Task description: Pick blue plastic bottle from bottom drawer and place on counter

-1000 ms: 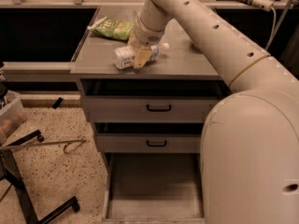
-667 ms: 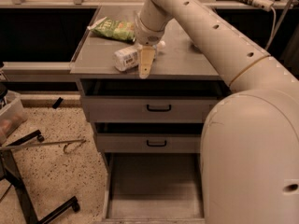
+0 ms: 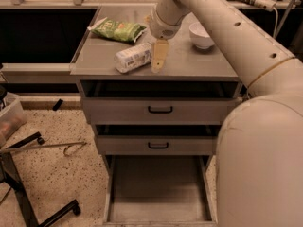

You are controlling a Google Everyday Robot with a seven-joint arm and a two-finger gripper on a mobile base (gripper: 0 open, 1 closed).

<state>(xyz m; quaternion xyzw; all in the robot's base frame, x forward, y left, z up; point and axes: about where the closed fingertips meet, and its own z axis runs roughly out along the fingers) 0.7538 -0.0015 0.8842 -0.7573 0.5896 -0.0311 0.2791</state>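
One relation decides what comes next: the blue plastic bottle (image 3: 134, 57) lies directly to the left of the gripper's fingers (image 3: 159, 56), on its side on the bench (image 3: 199, 63), with its long axis running left to right and tipped a little, so that its right end points straight at them. That end is just beside the tan blade, perhaps touching it; I cannot tell which. The fingers hang tips down over the front middle of the bench, and they show as a single tan blade, so I cannot tell how far apart they stand. No part of the bottle sits between them, and it rests on the bench by its own weight. Behind the fingers and to their left is a green snack bag (image 3: 118, 30), well clear of the bottle. Behind them and to their right is a white bowl (image 3: 201, 34), also apart. Far below the fingers the bottom drawer (image 3: 158, 188) stands pulled out with a bare floor. By this the placing looks as good as done, and what remains is to draw away. I judge that the safe way out is straight up or to the right, since any drift to the left would push the bottle's near end. A lying bottle could also roll toward the front lip.
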